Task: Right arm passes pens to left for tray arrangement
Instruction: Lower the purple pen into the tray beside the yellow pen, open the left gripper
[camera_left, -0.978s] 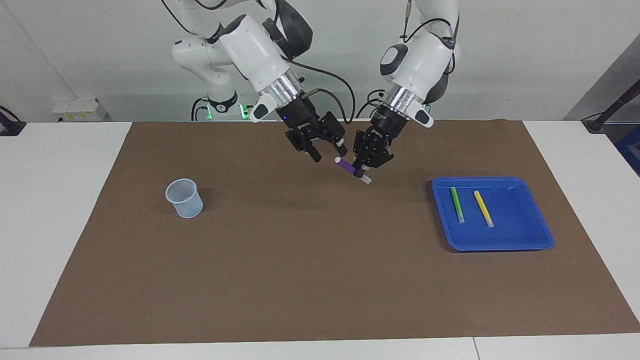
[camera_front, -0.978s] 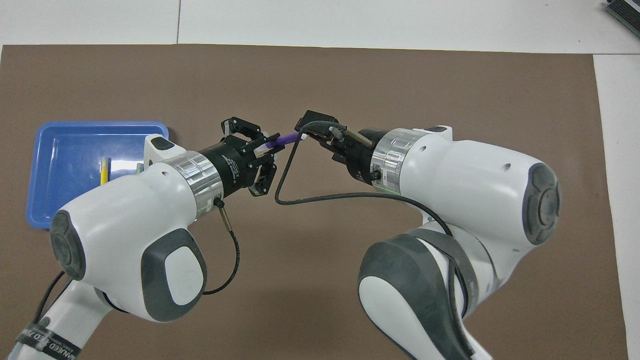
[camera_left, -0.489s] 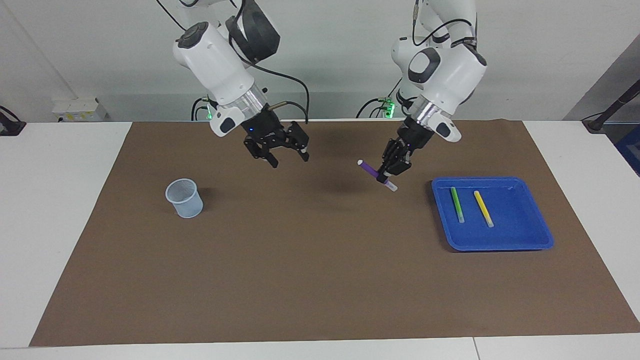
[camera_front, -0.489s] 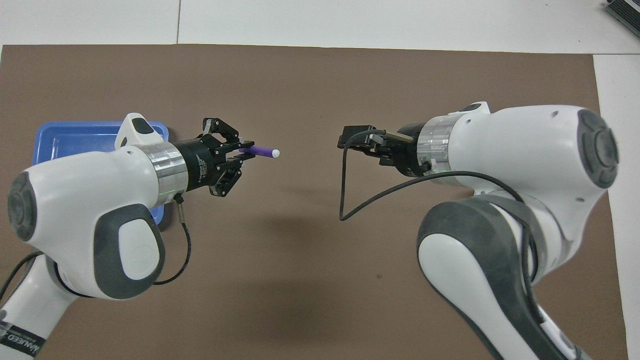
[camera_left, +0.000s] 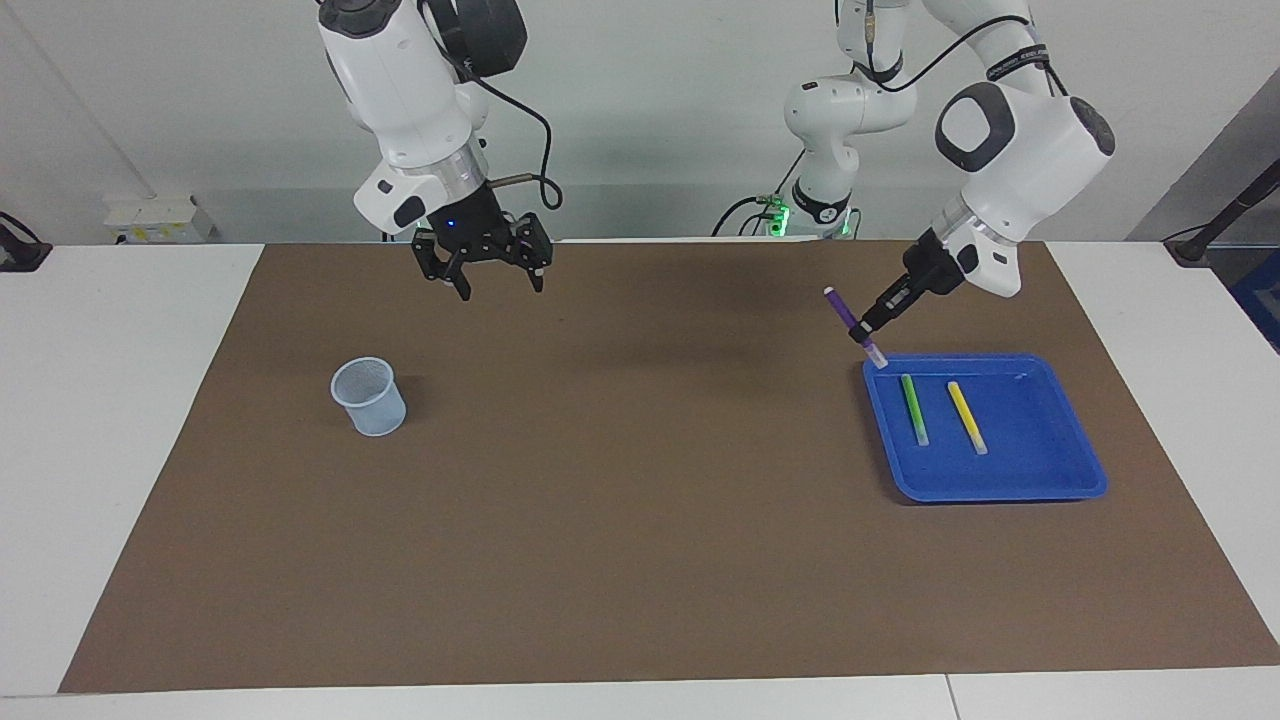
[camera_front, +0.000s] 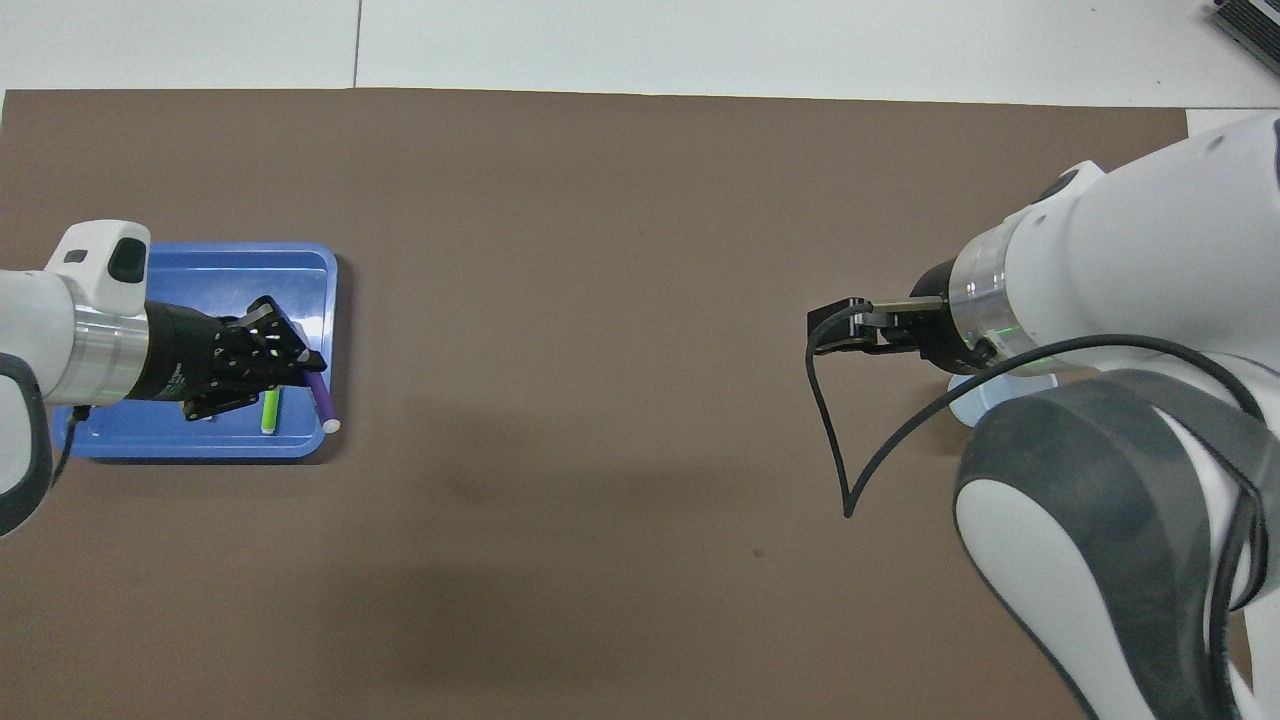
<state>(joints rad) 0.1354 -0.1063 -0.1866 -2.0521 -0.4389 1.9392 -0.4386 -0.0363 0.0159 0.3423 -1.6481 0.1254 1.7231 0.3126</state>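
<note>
My left gripper (camera_left: 868, 333) (camera_front: 308, 362) is shut on the purple pen (camera_left: 846, 316) (camera_front: 321, 397). It holds the pen tilted in the air over the rim corner of the blue tray (camera_left: 1035, 440) (camera_front: 200, 250). The green pen (camera_left: 914, 410) (camera_front: 270, 411) and the yellow pen (camera_left: 967, 417) lie side by side in the tray. In the overhead view the left gripper hides the yellow one. The right gripper (camera_left: 500, 285) (camera_front: 828, 333) hangs open and holds nothing, above the mat near the robots' edge.
A pale blue mesh cup (camera_left: 369, 397) stands on the brown mat (camera_left: 620, 500) toward the right arm's end; the right arm covers most of it in the overhead view. The right arm's thick black cable (camera_front: 850, 470) loops below its wrist.
The left gripper has carried the purple pen from the middle of the mat over to the tray's edge. The right gripper, open, has drawn back toward the cup's end.
</note>
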